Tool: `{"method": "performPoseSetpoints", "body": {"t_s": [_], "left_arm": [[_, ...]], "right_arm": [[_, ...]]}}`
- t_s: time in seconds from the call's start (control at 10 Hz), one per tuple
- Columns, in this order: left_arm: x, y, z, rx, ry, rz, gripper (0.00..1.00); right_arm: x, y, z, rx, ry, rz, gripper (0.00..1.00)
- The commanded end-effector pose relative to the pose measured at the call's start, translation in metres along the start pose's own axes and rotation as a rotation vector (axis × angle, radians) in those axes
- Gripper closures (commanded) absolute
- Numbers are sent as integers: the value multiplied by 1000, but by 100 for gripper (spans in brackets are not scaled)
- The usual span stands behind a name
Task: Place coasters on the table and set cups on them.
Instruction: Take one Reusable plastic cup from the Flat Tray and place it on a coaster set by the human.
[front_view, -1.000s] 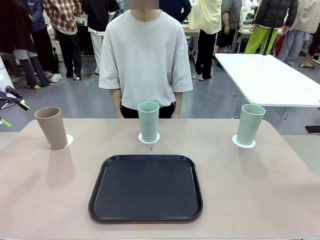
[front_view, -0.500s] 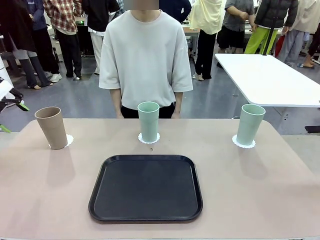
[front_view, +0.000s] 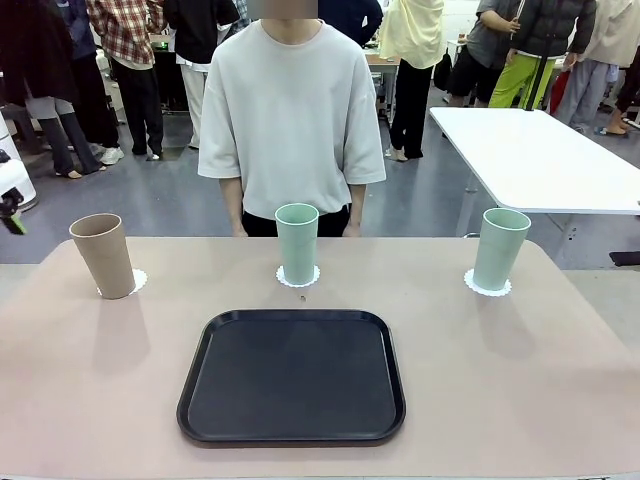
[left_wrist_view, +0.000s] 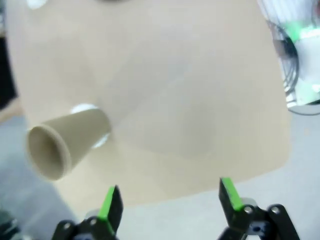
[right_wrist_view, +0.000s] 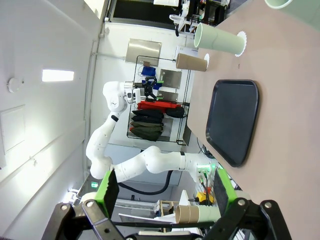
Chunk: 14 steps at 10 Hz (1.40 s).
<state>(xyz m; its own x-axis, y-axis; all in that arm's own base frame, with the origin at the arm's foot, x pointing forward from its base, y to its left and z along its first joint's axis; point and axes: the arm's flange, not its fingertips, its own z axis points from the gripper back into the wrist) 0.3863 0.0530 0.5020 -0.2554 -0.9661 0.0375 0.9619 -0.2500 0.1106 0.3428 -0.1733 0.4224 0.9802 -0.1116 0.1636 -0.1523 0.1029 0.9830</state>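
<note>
On the beige-pink table (front_view: 520, 380) each of the three cups stands upright on a white lacy coaster. The tan cup (front_view: 102, 256) is at the far left on its coaster (front_view: 137, 280). One mint cup (front_view: 297, 243) is in the middle on its coaster (front_view: 298, 279). The other mint cup (front_view: 500, 248) is at the right on its coaster (front_view: 487, 288). My left gripper (left_wrist_view: 170, 200) is open and holds nothing. It hangs off the table's edge, away from the tan cup (left_wrist_view: 65, 142). My right gripper (right_wrist_view: 166, 190) is open and holds nothing, far back from the table (right_wrist_view: 290, 100).
A black tray (front_view: 292, 375) with nothing on it lies in the middle near my side. A person (front_view: 292, 110) stands at the far edge behind the middle cup, hands out of sight. A white table (front_view: 530, 155) stands off to the back right.
My left gripper has drawn back to the left, almost out of the front view. The cups, coasters and tray have not moved.
</note>
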Motion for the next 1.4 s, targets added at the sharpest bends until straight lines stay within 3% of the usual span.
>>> {"method": "performPoseSetpoints", "body": {"t_s": [0.0,0.1,0.2,1.3], "left_arm": [[6,13,10,-138,-44,22,0],[0,17,7,-119,-89,9,0],[5,0,2,-78,-16,0,0],[5,0,2,-78,-16,0,0]], "right_arm": [[0,0,1,11,-2,8,0],[0,0,1,11,-2,8,0],[0,0,1,11,-2,8,0],[0,0,1,11,-2,8,0]]}}
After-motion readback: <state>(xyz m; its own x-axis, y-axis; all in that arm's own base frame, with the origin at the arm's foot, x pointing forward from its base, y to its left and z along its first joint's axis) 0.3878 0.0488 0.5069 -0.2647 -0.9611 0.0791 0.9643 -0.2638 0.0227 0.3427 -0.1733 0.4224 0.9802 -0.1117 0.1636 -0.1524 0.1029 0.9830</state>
